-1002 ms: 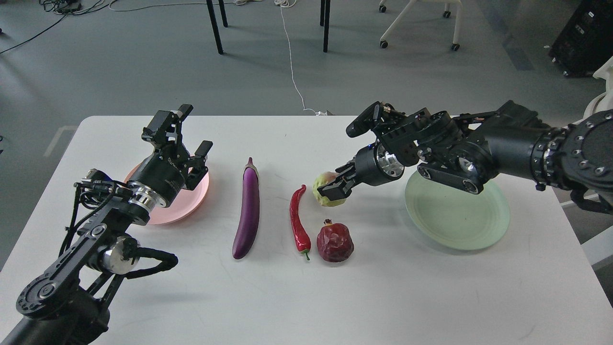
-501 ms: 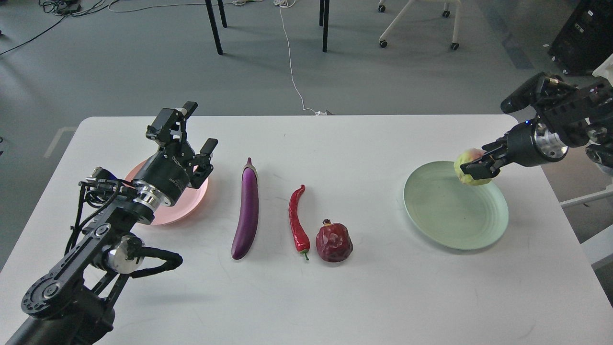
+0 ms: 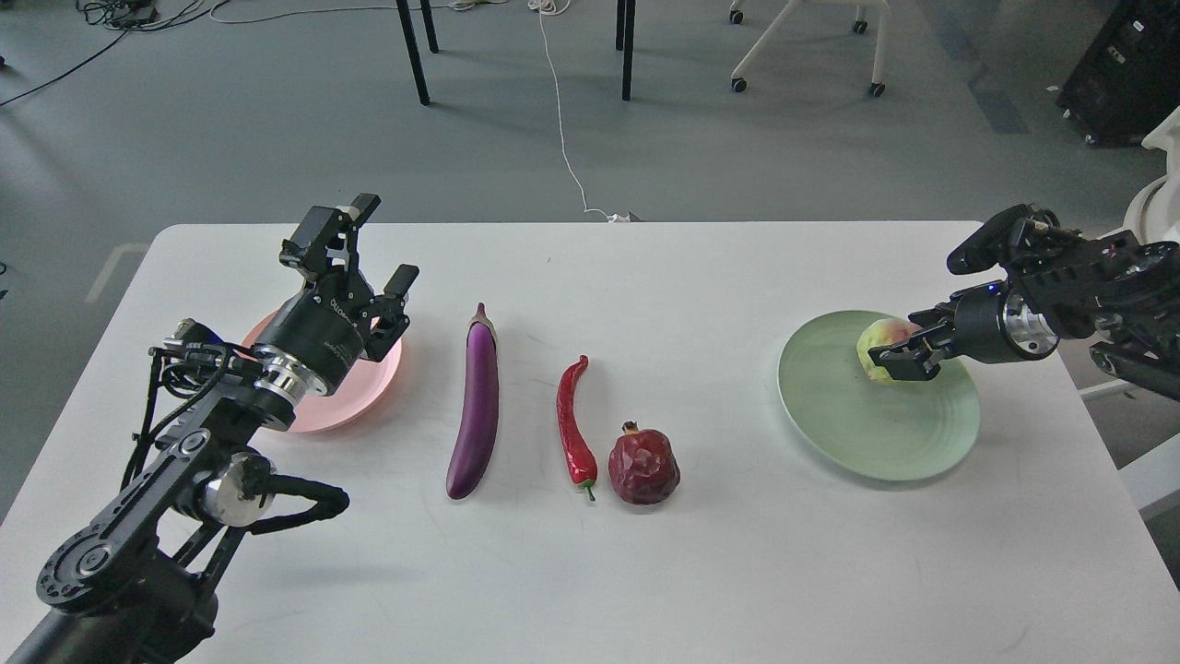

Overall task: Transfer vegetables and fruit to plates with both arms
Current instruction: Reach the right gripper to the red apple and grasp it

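The purple eggplant (image 3: pixel 477 404), the red chili pepper (image 3: pixel 572 423) and the dark red pomegranate-like fruit (image 3: pixel 643 466) lie side by side at the table's middle. My right gripper (image 3: pixel 899 355) is shut on the yellow-green fruit (image 3: pixel 876 346) and holds it low over the pale green plate (image 3: pixel 876 424), at its far part. I cannot tell whether the fruit touches the plate. My left gripper (image 3: pixel 369 249) is open and empty above the pale pink plate (image 3: pixel 369 387), which my left wrist partly hides.
The white table (image 3: pixel 645 572) has bare surface at the front. Beyond its far edge lie grey floor, chair legs (image 3: pixel 415 55) and a white cable (image 3: pixel 562 120). A white object (image 3: pixel 1157 207) stands past the right edge.
My right gripper carried the yellow-green fruit from beside the chili, rightward over the green plate, then lowered it toward the plate. My left gripper barely moved.
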You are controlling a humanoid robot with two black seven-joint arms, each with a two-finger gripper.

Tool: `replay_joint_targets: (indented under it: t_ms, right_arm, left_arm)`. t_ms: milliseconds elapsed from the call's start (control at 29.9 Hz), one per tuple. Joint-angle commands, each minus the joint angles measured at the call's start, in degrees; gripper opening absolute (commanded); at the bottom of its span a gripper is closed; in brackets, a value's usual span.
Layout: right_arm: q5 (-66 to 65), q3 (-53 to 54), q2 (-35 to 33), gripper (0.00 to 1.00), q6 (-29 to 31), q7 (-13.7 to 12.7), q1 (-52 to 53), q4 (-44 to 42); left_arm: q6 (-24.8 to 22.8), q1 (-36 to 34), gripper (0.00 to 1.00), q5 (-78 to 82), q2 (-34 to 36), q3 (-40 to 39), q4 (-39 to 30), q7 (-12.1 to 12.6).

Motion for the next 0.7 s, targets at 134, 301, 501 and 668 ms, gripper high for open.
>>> replay_joint_targets:
  t_ms: [134,301,501,668]
  right_arm:
    - [0.3,2.1,-4.2,0.97,0.7,0.0,8.7,11.0]
    - [5.3,2.1,-5.1,0.97,2.6,0.0,17.9,26.3]
    - [7.9,1.4,0.8,0.97,5.4,0.0,20.4,32.6]
    - [9.2,0.6,9.4,0.97,5.2,0.0,19.8,30.9]
  left_arm:
    - [0.0,0.0,0.98,0.0,0.1,0.0,-0.3,0.0]
    - [0.0,0.2,0.98,0.0,0.1,0.0,-0.3,0.0]
    - [0.0,0.5,0.98,0.0,0.5,0.0,-1.0,0.0]
    - [0.0,0.7,0.98,0.2,0.5,0.0,-1.1,0.1]
